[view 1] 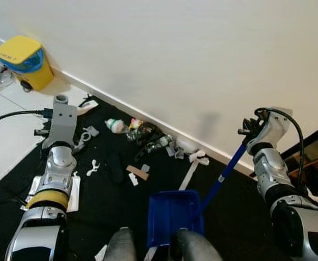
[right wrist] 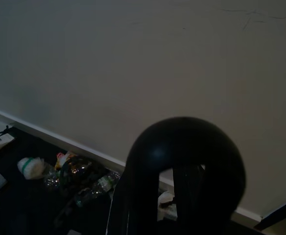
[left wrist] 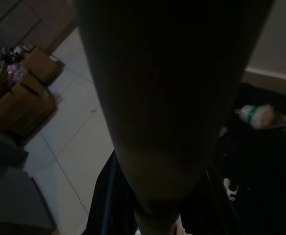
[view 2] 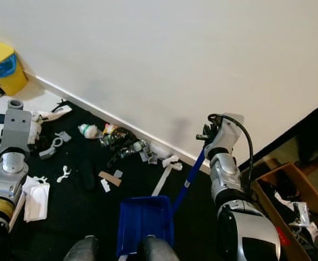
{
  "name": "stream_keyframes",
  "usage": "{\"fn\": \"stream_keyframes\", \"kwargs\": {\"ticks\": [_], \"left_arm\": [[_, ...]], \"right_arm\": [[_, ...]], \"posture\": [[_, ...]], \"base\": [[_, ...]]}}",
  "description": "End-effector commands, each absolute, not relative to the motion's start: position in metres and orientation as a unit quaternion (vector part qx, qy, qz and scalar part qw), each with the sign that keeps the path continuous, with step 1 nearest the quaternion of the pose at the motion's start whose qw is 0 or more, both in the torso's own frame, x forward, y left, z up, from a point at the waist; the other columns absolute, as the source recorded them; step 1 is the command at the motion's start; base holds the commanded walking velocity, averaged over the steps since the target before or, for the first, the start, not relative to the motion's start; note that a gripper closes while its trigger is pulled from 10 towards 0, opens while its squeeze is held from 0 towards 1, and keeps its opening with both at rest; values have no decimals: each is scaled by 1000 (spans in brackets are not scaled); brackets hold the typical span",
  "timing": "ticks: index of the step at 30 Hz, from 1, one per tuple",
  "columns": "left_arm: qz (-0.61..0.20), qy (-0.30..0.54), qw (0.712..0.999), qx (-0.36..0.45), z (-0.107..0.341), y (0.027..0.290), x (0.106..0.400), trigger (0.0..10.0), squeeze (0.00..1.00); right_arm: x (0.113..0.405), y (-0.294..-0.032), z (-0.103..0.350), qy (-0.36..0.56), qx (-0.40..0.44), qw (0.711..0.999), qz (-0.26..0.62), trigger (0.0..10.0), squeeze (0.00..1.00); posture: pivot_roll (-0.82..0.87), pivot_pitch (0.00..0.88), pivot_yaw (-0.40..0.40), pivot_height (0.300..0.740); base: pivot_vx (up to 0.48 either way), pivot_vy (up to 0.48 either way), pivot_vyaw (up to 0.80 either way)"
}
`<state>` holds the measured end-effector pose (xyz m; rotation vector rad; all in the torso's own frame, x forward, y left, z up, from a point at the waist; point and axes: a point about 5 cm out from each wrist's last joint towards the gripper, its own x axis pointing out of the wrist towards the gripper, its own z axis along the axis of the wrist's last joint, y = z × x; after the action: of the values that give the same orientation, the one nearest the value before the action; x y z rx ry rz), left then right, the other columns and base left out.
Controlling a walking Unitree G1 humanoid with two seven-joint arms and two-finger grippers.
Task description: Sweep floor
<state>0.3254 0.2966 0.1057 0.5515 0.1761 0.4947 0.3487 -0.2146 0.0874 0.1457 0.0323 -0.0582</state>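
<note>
Below my right gripper [view 1: 250, 130], which grips its blue handle [view 1: 224, 175], sits the dustpan [view 1: 174, 215]; left gripper's state I cannot tell.

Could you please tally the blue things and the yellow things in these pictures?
Blue: 1, the dustpan with its long handle, held by the right tool.
Yellow: 3, the bin by the wall, with a blue band under its lid, the band on the left arm and the wrapper in the litter.
Total: 4.
</note>
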Motion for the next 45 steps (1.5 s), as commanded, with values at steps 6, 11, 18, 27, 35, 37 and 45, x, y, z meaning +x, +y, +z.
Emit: {"fn": "stream_keyframes", "kwargs": {"ticks": [6, 11, 18, 27, 35, 37, 45], "left_arm": [[216, 49, 929, 297, 120, 294, 339, 10000, 0], [203, 31, 941, 271, 122, 283, 344, 10000, 0], [77, 26, 989, 124, 114, 226, 362, 10000, 0], [-79, 55, 992, 83, 95, 161, 362, 10000, 0], [-71, 19, 992, 103, 103, 154, 364, 10000, 0], [-49, 28, 991, 121, 104, 164, 365, 10000, 0], [35, 59, 974, 216, 112, 222, 364, 10000, 0]], "right_arm": [[347, -210, 89, -5, 88, 996, -20, 10000, 0], [347, -206, 89, -15, 93, 995, -14, 10000, 0], [346, -195, 89, -27, 90, 996, 12, 10000, 0], [345, -197, 89, -30, 92, 995, 10, 10000, 0], [348, -198, 93, -37, 92, 995, 8, 10000, 0], [348, -198, 94, -37, 92, 995, 8, 10000, 0], [350, -203, 98, -38, 90, 995, 3, 10000, 0]], "posture": [[-5, 271, -133, 740], [-13, 293, -136, 740], [-22, 305, -132, 740], [-18, 288, -119, 740], [-10, 268, -112, 740], [-8, 262, -109, 740], [3, 247, -110, 740]], "base": [[0, 0, 0], [0, 0, 0], [0, 0, 0], [0, 0, 0], [0, 0, 0], [0, 0, 0], [0, 0, 0]]}}
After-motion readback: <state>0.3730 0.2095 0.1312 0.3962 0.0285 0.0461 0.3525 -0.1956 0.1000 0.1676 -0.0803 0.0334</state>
